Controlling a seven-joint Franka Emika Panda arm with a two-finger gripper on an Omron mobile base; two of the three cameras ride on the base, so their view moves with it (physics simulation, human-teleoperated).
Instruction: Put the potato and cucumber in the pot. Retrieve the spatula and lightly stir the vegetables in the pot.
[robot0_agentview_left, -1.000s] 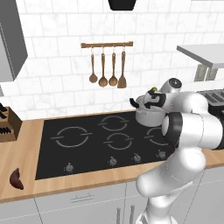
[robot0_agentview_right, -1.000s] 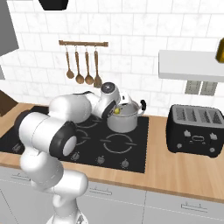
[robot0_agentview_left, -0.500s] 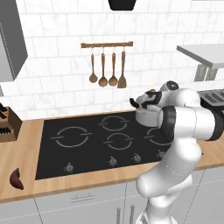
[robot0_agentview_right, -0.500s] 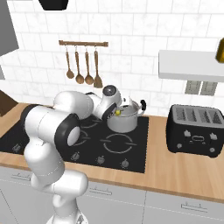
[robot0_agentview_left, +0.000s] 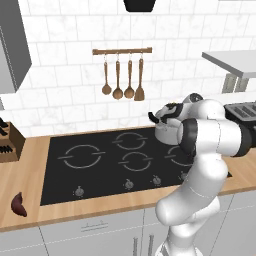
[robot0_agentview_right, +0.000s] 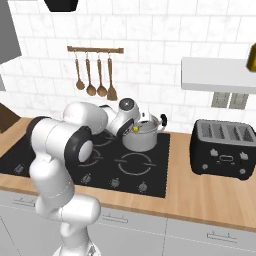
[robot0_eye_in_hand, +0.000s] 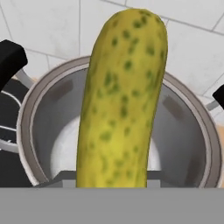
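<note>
- My arm (robot0_agentview_left: 200, 165) is pretty much all glossy white shell, chunky rounded segments that look like fat tubes stacked together.
- The joints are dark, black-grey rings and caps between the white bits, e.g. the round one at my elbow (robot0_agentview_right: 84, 148).
- Wrist end (robot0_agentview_right: 127, 106) has a rounded white cap with a dark disc on it.

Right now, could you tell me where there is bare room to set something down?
The front-left burners of the cooktop and the counter strip between cooktop and toaster look bare. Around the pot it is crowded by the claw holding the cucumber.
</note>
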